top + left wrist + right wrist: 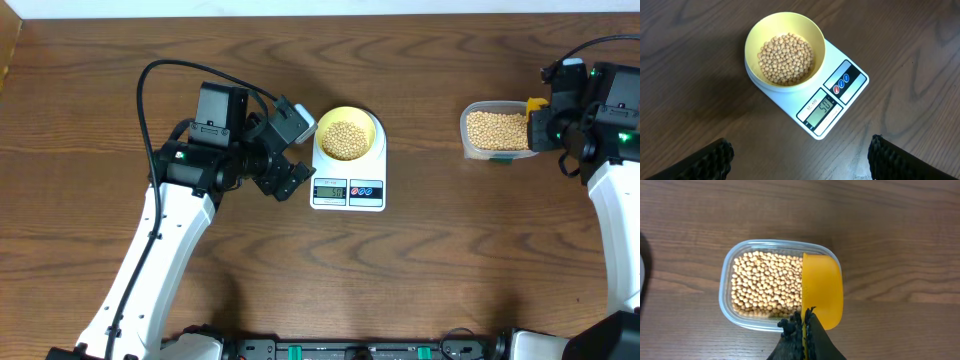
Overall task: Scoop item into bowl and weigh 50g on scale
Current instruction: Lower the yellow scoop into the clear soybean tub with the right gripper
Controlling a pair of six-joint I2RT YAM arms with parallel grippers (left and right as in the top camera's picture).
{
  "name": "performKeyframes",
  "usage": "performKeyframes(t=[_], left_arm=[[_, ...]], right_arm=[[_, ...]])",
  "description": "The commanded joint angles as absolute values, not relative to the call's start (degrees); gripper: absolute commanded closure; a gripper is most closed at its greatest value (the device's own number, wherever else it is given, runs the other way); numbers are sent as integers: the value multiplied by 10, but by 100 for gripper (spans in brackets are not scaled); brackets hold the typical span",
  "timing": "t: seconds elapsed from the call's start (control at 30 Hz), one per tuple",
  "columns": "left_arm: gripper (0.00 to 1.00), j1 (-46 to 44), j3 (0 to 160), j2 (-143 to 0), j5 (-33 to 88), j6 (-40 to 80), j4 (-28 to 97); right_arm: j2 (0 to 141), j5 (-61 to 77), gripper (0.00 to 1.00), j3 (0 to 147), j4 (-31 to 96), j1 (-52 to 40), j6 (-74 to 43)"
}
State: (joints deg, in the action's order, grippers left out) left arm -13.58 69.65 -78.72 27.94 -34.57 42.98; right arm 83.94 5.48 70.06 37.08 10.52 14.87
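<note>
Nearest us the left fingers (705,162) hang spread wide and empty above the bench (690,75), just short of the scale (837,57), whose display (821,109) seems to read fifty or close to it. On the scale sits the bowl (752,37), its floor covered with beans (786,59). Farther off, the right fingers (802,335) are clamped on the handle of the yellow scoop (822,287), which looks empty over one end of the clear tub (726,287) of beans. We judge the beans hard, light and quick to roll, so we move them only by scoop, gripped at its stiff handle and kept level.
</note>
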Motion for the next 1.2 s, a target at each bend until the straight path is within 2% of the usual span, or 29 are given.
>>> performKeyframes(t=[0.0,0.3,0.4,0.7,0.97,1.17], left_arm=[[12,-133,687,-783,276,-352,428],[12,-133,687,-783,276,-351,428],[12,-133,687,-783,276,-352,428],[12,-133,687,-783,276,-351,428],[12,-133,687,-783,276,-351,428],[12,-133,687,-783,276,-352,428]], right_arm=[[833,42,99,704,371,102,159],[833,17,99,704,385,101,148],[833,17,98,704,400,101,102],[839,17,99,701,403,101,-175],[840,17,99,651,305,101,-315],[840,26,99,593,253,101,-373]])
